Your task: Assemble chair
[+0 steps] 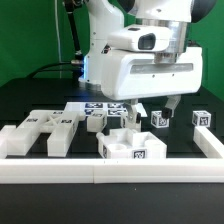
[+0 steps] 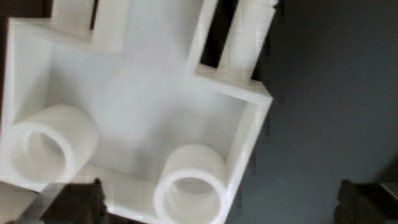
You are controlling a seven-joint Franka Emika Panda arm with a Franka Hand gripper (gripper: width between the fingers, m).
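Observation:
The chair lies in loose white tagged parts on the black table. A blocky part with open pockets (image 1: 130, 146) sits near the front rail, and a notched part (image 1: 40, 131) lies at the exterior view's left. Two small cubes (image 1: 160, 120) (image 1: 203, 118) stand at the right. My gripper (image 1: 150, 108) hangs just above and behind the blocky part, beside the nearer cube. In the wrist view a white slab with two round sockets (image 2: 143, 110) fills most of the picture. The gripper (image 2: 214, 205) is open; one dark fingertip (image 2: 50, 205) is over the slab's edge, the other over bare table. Nothing is held.
The marker board (image 1: 92, 110) lies behind the parts, partly under the arm. A long white border rail (image 1: 110, 172) runs along the front edge, and another rail (image 1: 212, 140) closes the exterior view's right side. The big white arm body hides the back of the table.

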